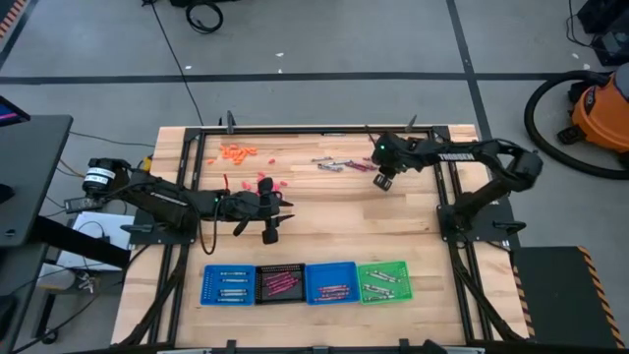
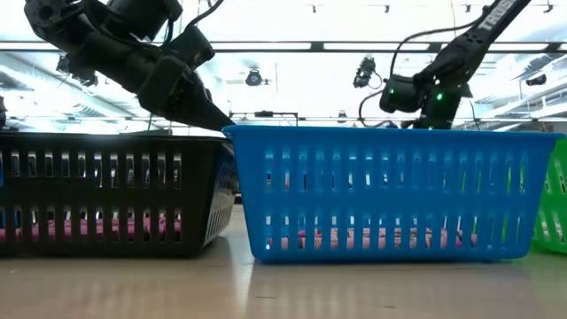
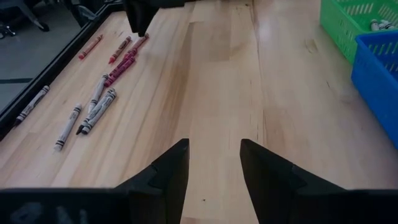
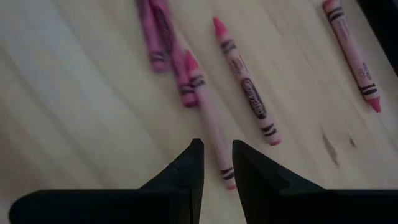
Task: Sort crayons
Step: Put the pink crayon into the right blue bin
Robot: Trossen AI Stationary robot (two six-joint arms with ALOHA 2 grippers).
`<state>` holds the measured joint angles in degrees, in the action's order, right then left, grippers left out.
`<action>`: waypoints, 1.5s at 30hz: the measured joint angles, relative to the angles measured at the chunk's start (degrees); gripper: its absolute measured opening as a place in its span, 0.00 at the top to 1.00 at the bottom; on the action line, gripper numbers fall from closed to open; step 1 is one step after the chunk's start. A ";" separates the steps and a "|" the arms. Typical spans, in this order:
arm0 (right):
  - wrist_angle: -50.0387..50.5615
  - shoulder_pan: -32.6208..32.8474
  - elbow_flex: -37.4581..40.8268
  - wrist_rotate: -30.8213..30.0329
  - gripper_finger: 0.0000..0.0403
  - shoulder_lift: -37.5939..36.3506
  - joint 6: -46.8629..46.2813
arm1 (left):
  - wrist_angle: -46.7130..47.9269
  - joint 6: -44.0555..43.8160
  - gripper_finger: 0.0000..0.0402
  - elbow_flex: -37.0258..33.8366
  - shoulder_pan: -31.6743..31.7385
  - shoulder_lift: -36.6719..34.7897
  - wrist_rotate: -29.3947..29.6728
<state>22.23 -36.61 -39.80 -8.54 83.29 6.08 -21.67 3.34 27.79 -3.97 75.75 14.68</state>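
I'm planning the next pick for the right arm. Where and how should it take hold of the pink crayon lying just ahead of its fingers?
Grip the pink crayon at mid-length, on its paper wrap, coming straight down from above with the fingers across its narrow width. It lies flat on the table, and its near half is free of its neighbours. The right end effector is open and hovers over it.

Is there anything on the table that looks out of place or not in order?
Yes. Loose crayons still lie scattered on the far part of the table, beside the right gripper, and an orange pile lies near the far left corner. The trays at the near edge stand in a neat row.
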 joint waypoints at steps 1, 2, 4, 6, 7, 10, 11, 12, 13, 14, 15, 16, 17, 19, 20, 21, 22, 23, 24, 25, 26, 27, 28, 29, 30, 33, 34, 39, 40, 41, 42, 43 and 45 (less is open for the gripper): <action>-0.29 -0.50 -0.30 0.00 0.77 1.08 0.96 | 0.01 0.24 0.61 0.00 0.00 0.00 0.00; -0.48 -0.95 -0.51 -0.02 0.77 1.95 1.72 | -0.01 0.36 0.61 0.00 0.00 0.00 0.00; -1.33 -1.44 -0.92 -0.56 0.77 3.80 2.74 | 0.03 0.51 0.61 0.00 0.00 0.00 0.00; -1.48 -1.79 -1.23 -1.22 0.77 4.99 3.03 | 0.04 0.50 0.61 0.00 0.00 0.00 0.00; -1.75 -1.92 -1.35 -1.12 0.77 5.34 3.13 | 0.11 0.50 0.61 0.00 0.00 0.00 0.00; -2.07 -2.40 -1.41 0.56 0.77 5.62 3.79 | 0.50 0.50 0.61 0.00 0.00 0.00 0.00; -1.99 -2.62 -1.41 1.20 0.77 5.62 3.95 | 0.55 0.50 0.61 0.00 0.00 0.00 0.00; -1.85 -2.97 -1.41 2.11 0.77 5.62 3.96 | 0.60 0.53 0.61 0.00 0.00 0.00 0.00; -1.65 -3.39 -1.41 3.22 0.77 5.62 3.95 | 0.61 0.72 0.61 0.00 0.00 0.00 0.00; -1.44 -3.84 -1.45 4.21 0.78 5.62 3.76 | 0.60 0.97 0.61 0.00 0.00 0.00 0.00; -1.11 -4.25 -1.46 5.20 0.78 5.62 3.71 | 0.59 1.25 0.61 0.00 0.00 0.00 0.00; -0.67 -4.55 -1.46 5.92 0.79 5.59 3.70 | 0.61 1.48 0.61 0.00 0.00 0.00 0.00; -0.17 -4.67 -1.53 6.08 0.80 5.59 3.72 | 0.61 1.70 0.61 0.00 0.00 0.00 0.00; 1.24 -4.84 -1.57 6.27 0.83 5.53 3.82 | 0.59 1.88 0.61 0.00 0.00 0.00 0.00; 1.84 -4.82 -1.59 6.27 0.85 5.49 3.96 | 0.59 1.94 0.61 0.00 0.00 0.00 0.00; 2.35 -4.83 -1.65 6.27 0.88 5.45 4.05 | 0.57 2.03 0.61 0.00 0.00 0.00 0.00; 2.62 -4.84 -1.65 6.27 0.90 5.44 4.15 | 0.57 2.03 0.61 0.00 0.00 0.00 0.00; 2.88 -4.83 -1.64 6.29 0.93 5.44 4.16 | 0.57 2.03 0.61 0.00 0.00 0.00 0.00; 3.05 -4.76 -1.63 6.26 0.95 5.44 4.13 | 0.57 2.03 0.61 0.00 0.00 0.00 0.00; 3.13 -4.63 -1.61 6.16 0.97 5.42 4.15 | 0.57 2.03 0.61 0.00 0.00 0.00 0.00; 3.11 -4.40 -1.59 6.03 0.98 5.42 4.13 | 0.55 2.03 0.61 0.00 0.00 0.00 0.00; 3.09 -4.15 -1.57 5.74 0.99 5.42 4.11 | 0.55 2.03 0.61 0.00 0.00 0.00 0.00; 3.09 -3.83 -1.57 5.17 0.98 5.44 4.05 | 0.55 2.02 0.61 0.00 0.00 0.00 0.00; 3.09 -3.45 -1.55 4.44 0.98 5.44 4.01 | 0.55 2.03 0.61 0.00 0.00 0.00 0.00; 3.09 -3.07 -1.53 3.63 0.98 5.44 4.00 | 0.55 2.00 0.61 0.00 0.00 0.00 0.00; 3.31 -2.23 -1.42 2.75 0.98 4.92 3.92 | 0.55 1.93 0.61 0.00 0.00 0.00 0.00; 3.65 -2.01 -1.36 2.71 0.98 4.60 3.64 | 0.55 1.71 0.61 0.00 0.00 0.00 0.00; 4.47 -0.81 -1.20 3.15 0.98 0.84 1.79 | 0.50 0.25 0.61 0.00 0.00 0.00 0.00; 4.75 -0.37 -1.22 3.56 0.98 -0.01 1.39 | 0.48 -0.04 0.61 0.00 0.00 0.00 0.00; 5.22 0.24 -1.22 4.21 0.98 -0.87 0.92 | 0.50 -0.36 0.61 0.00 0.00 0.00 0.00; 5.53 1.04 -1.22 5.09 0.98 -1.80 0.21 | 0.50 -0.45 0.61 0.00 0.00 0.00 0.00; 5.52 2.05 -1.22 5.91 0.98 -2.77 -0.52 | 0.50 -0.55 0.61 0.00 0.00 0.00 0.00; 5.55 4.51 -1.24 7.31 0.98 -4.35 -2.11 | 0.50 -0.55 0.61 0.00 0.00 0.00 0.00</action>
<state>27.78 -32.10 -41.04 -1.23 78.94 3.98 -21.17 2.79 27.79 -3.97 75.75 14.68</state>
